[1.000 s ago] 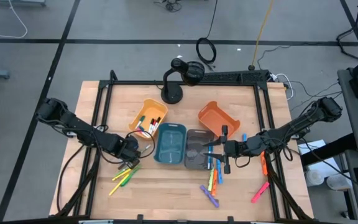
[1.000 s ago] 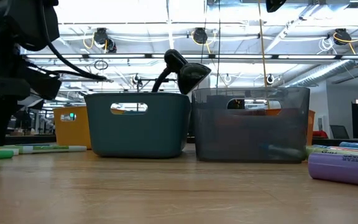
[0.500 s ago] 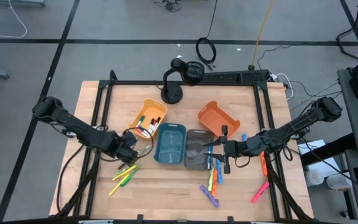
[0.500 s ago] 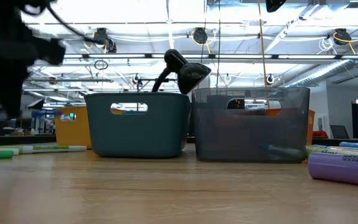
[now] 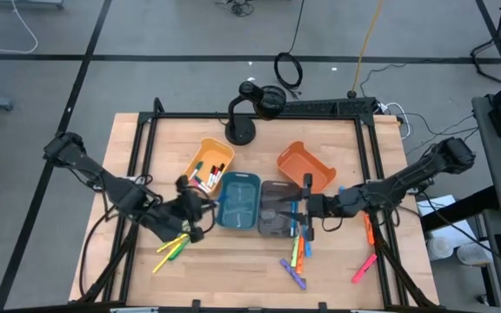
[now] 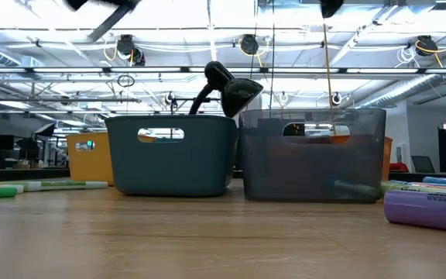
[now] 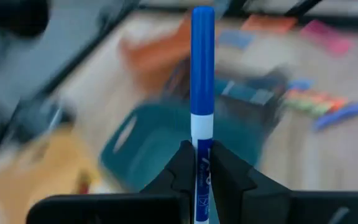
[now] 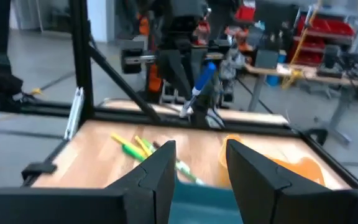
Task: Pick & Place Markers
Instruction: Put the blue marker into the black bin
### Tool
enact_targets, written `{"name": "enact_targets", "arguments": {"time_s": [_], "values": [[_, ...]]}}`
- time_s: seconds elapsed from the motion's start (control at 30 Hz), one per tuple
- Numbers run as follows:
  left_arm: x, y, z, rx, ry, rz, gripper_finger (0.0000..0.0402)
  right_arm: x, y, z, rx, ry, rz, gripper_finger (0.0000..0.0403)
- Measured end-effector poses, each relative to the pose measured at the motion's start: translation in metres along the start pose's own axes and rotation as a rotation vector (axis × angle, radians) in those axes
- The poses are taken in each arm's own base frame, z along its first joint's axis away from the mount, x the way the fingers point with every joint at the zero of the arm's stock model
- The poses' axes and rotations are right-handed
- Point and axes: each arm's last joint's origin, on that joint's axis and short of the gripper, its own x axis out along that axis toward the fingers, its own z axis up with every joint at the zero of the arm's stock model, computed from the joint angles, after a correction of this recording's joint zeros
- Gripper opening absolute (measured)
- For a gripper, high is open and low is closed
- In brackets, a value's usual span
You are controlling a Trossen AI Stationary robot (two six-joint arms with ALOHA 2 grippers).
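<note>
Slim blue marker (image 7: 202, 93) pinched in closed left tool (image 7: 202, 163); right tool (image 8: 199, 167) open, empty.

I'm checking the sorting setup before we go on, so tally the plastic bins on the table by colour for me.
yellow bin: 1
teal bin: 1
grey bin: 1
orange bin: 1
Total: 4 bins
</note>
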Motion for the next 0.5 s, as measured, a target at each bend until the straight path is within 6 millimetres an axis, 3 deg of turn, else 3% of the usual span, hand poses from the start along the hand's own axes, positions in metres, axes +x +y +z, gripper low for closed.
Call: {"name": "enact_targets", "arguments": {"time_s": [0.23, 0.5], "values": [[0.005, -0.007, 0.036, 0.113, -0.297, -0.056, 0.0028, 0.031, 0.009, -0.015, -0.084, -0.176, 0.128, 0.013], [0.03, -0.008, 0.048, 0.162, -0.373, -0.182, 0.0028, 0.056, 0.001, -0.034, -0.096, -0.214, 0.063, 0.0139]]}}
